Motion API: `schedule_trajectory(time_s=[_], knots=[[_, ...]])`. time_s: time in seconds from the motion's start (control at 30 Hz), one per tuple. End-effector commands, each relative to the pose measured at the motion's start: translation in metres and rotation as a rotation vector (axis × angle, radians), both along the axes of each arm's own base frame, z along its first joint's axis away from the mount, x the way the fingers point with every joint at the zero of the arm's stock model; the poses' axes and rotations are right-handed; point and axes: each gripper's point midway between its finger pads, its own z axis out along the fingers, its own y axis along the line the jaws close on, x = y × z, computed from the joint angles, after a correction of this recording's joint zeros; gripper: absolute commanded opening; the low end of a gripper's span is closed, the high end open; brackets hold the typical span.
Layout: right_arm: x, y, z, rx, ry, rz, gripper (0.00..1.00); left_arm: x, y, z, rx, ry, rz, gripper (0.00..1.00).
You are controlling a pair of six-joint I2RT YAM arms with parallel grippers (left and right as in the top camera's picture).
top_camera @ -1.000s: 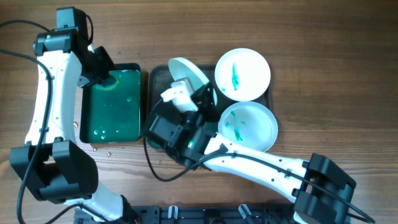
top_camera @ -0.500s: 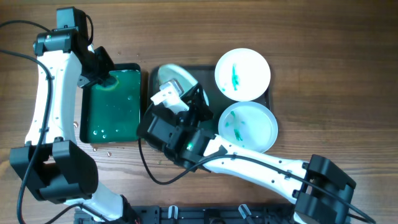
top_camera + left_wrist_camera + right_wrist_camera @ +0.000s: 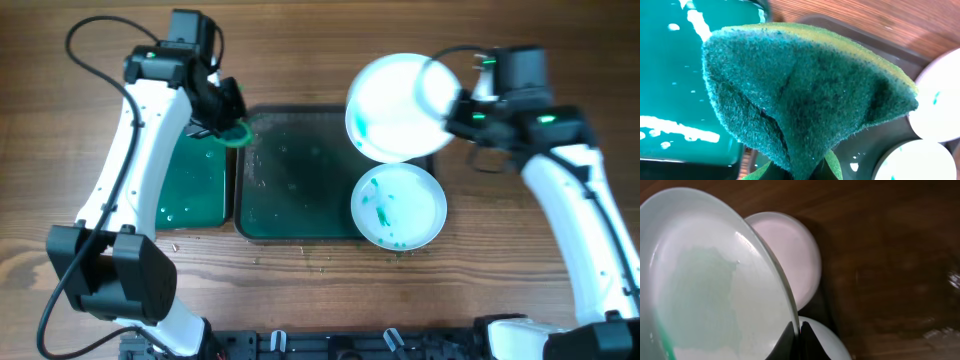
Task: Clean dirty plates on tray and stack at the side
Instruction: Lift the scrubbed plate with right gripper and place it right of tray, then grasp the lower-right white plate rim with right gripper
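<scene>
While left jaws pinch sponge (image 3: 805, 95) by tray (image 3: 290, 185) — right jaws clamp tilted plate (image 3: 395, 105).

Sponge (image 3: 805, 95): rough, fibrous green scouring face over yellow foam. Raised plate (image 3: 715, 280): smooth, glossy white finish, faint green film. Tray (image 3: 290, 180): dark plastic, wet sheen. Surface (image 3: 300, 50): matt brown wood grain.

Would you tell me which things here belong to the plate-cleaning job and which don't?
Job: green scouring sponge, lifted white round plate, green-stained white plate, dark rectangular tray, green water basin.
Bystanders: black cable, spilled droplets on wooden table.
</scene>
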Motion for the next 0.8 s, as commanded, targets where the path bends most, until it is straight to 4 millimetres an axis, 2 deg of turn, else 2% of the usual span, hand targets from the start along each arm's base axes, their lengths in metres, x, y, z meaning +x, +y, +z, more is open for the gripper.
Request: schedule_trajectory(time_s=[0.0,0.1,0.23,0.43,0.6,0.7,0.77], knots=[[-0.007,-0.064,-0.014,0.046,0.05,-0.191,0.04,0.001,-0.015,0.002,-0.018,-0.015,-0.019,0.04],[-0.033,-0.146,-0.049,-0.093,0.123,-0.442,0.04,0.001,-0.017,0.003,-0.019,-0.017,-0.024,0.04],[-0.048,-0.176,-0.086,-0.117,0.156,-0.494,0.04,0.001,-0.017,0.003,-0.019,-0.017,-0.024,0.04],[-0.058,-0.176,-0.145,-0.135,0.183,-0.483,0.04,0.001,-0.017,0.003,-0.019,-0.017,-0.024,0.04],[-0.067,-0.173,-0.181,-0.134,0.264,-0.456,0.06,0.001,-0.017,0.003,-0.02,-0.017,-0.025,0.04],[-0.069,-0.163,-0.176,-0.094,0.295,-0.416,0.34,0.0,-0.017,0.002,-0.019,-0.014,-0.025,0.04],[-0.07,-0.152,-0.161,-0.043,0.327,-0.364,0.41,0.0,-0.017,0.002,-0.019,-0.013,-0.025,0.04]])
